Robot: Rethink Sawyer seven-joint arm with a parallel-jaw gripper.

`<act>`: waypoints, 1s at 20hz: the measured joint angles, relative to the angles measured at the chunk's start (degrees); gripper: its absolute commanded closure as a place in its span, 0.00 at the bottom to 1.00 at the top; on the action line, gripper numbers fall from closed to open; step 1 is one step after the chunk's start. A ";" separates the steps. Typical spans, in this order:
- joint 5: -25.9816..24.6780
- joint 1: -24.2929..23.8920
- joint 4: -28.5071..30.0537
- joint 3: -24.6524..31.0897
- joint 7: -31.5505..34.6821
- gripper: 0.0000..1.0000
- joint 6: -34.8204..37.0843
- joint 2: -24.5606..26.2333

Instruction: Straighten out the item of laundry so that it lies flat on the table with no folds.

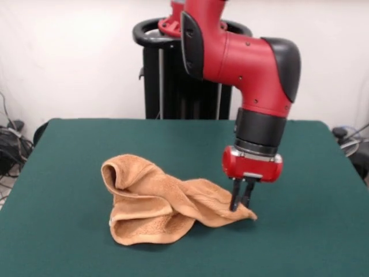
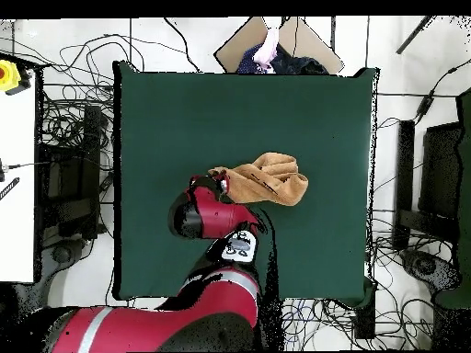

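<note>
Though the arm's wrist covers it from above, the pincer (image 1: 241, 203) shows in the front view: two dark fingers close together, pointing down at a slant, tips pressed on the pointed corner of the towel (image 1: 155, 199). Looks pinched on that corner, though cloth between the tips is too small to confirm. In the overhead view the red wrist housing hides the fingers and part of the towel corner under them; the corner's tip and the rest of the towel (image 2: 269, 177) poke out beside it.

Towel sits crumpled near the middle of the worktop (image 1: 75, 150), well apart from every edge. It is bunched in thick folds, one rolled loop standing up at the end away from the pincer, a twisted ridge running toward the pinched corner. Underside layers and how many folds: hidden. A small white spot at the low edge of the heap may be a tag, too small to tell. Woven bands not made out.

Open green worktop (image 2: 184, 101) surrounds the heap on all sides; widest bare stretch is toward the edge opposite the robot base. Arm (image 2: 216, 276) crosses the base-side edge and covers part of that strip. At the far edge in the overhead view a cardboard box with pale and dark cloths shows, off the worktop. Cables lie on the floor beyond the side edges.
</note>
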 measured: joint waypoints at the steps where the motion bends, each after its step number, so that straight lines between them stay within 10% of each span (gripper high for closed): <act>1: 0.39 0.22 0.00 0.00 0.00 1.00 0.15 -0.05; 11: 2.87 5.75 0.16 -2.89 0.00 1.00 11.51 -5.13; 20: 1.31 5.65 6.15 -5.29 0.00 1.00 25.85 -19.86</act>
